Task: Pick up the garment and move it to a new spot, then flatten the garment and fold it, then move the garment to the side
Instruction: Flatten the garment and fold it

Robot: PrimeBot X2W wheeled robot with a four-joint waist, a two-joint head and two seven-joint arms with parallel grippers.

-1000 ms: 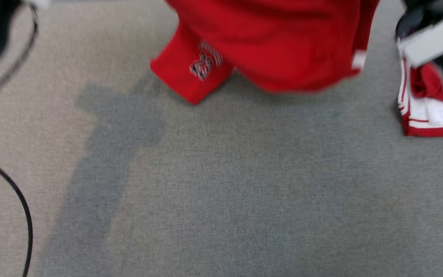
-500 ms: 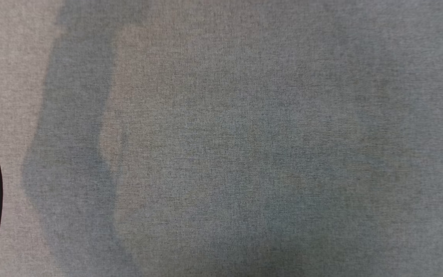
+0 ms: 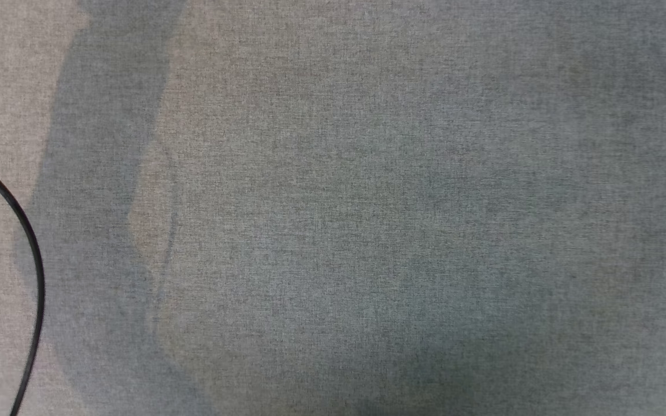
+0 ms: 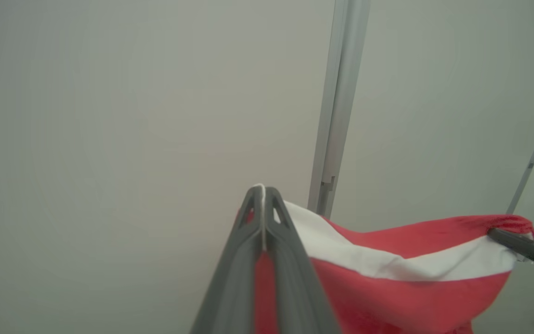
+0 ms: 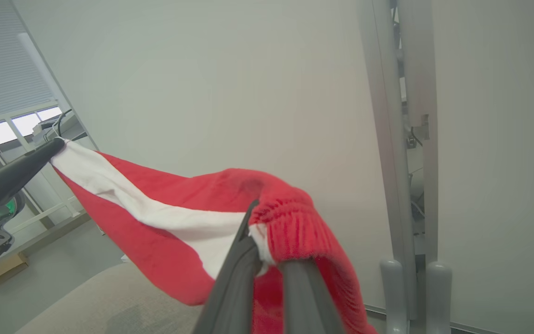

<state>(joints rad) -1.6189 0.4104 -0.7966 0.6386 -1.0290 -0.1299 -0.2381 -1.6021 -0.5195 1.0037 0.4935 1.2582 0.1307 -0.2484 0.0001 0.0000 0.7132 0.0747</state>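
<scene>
Pale grey woven cloth (image 3: 367, 202) covers the work surface under the head camera, crossed by soft shadows, with a thin black cable (image 3: 33, 254) curving near its left edge. Behind the arms stands a plain off-white wall with an upright grey metal post (image 4: 336, 116).

The red knitted garment with a broad white stripe (image 4: 387, 287) hangs in the air, stretched between the two arms in front of that wall. The left gripper (image 4: 262, 197) is clamped tight on one end of it, a sliver of white fabric pinched between its dark fingers. The right gripper (image 5: 267, 250) is closed on the other end, at a red ribbed hem that bunches over its fingertips. The cloth sags a little between the two holds.

By my reading, the pick-up is done and the carry to a new spot is under way. Not yet done: laying the garment on the grey cloth, smoothing it flat, folding it, and shifting the folded piece towards a side edge.
</scene>
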